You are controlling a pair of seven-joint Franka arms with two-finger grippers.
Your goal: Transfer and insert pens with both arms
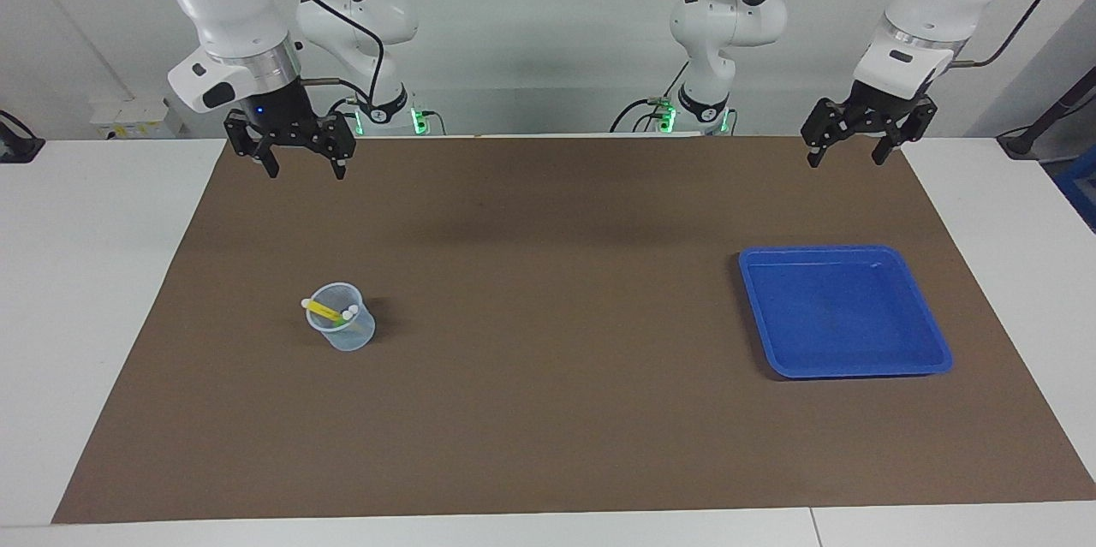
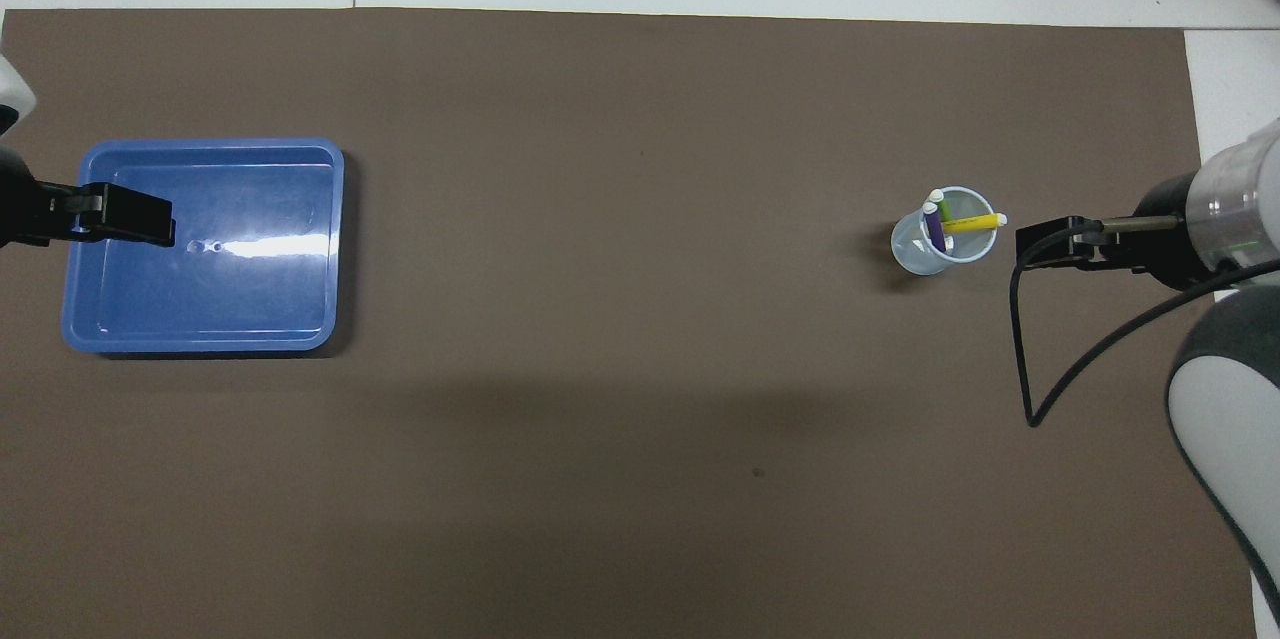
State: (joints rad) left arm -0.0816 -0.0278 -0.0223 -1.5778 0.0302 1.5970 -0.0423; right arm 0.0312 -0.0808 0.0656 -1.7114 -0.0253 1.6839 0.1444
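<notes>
A clear plastic cup stands on the brown mat toward the right arm's end of the table. Three pens stand in it: a purple pen, a green pen and a yellow pen that leans out over the rim. My right gripper hangs open and empty over the mat's edge nearest the robots, well above the cup. At the other end, my left gripper waits open and empty over the mat.
An empty blue tray lies on the mat toward the left arm's end. The two arms' bases with green lights stand at the robots' edge. White tabletop borders the mat.
</notes>
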